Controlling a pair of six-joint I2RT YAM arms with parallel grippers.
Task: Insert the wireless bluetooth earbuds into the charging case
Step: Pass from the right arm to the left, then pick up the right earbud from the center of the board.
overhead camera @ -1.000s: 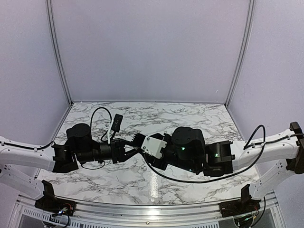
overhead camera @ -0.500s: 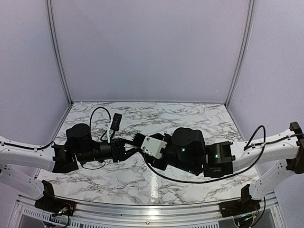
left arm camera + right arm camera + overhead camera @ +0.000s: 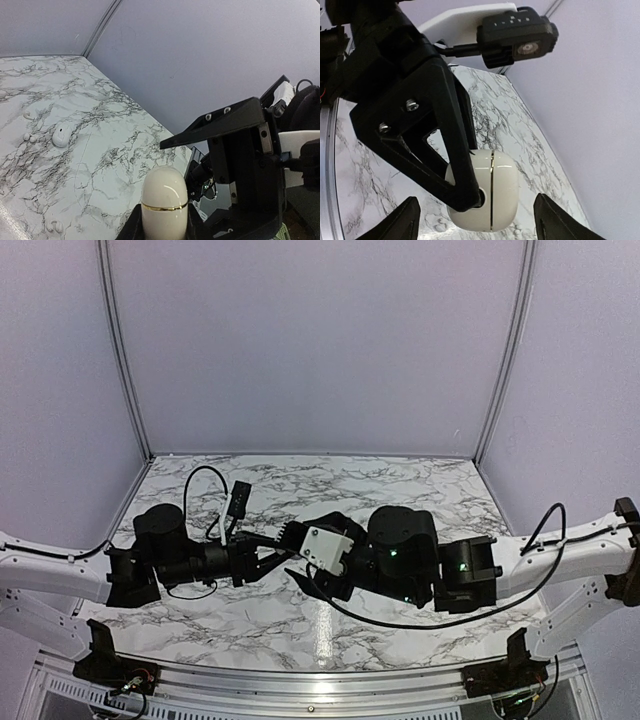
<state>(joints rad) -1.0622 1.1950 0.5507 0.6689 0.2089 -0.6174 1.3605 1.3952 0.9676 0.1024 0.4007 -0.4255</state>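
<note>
Right tool (image 3: 476, 198) just spread off the charging case (image 3: 164, 192), left tool (image 3: 164, 227) now pinches it alone; lid looks shut, so we've no earbuds (image 3: 61, 136) in yet.

Right jaws opened up, left grip tightened!
The right gripper (image 3: 477, 224) spread its jaws wide, clear of the charging case (image 3: 164, 197) on both sides, while the left gripper (image 3: 164, 227) squeezed tighter on it; both arms edged slightly apart.

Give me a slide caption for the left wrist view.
Left end effector grips the closed charging case; several earbuds lie on the marble table beyond.
</note>
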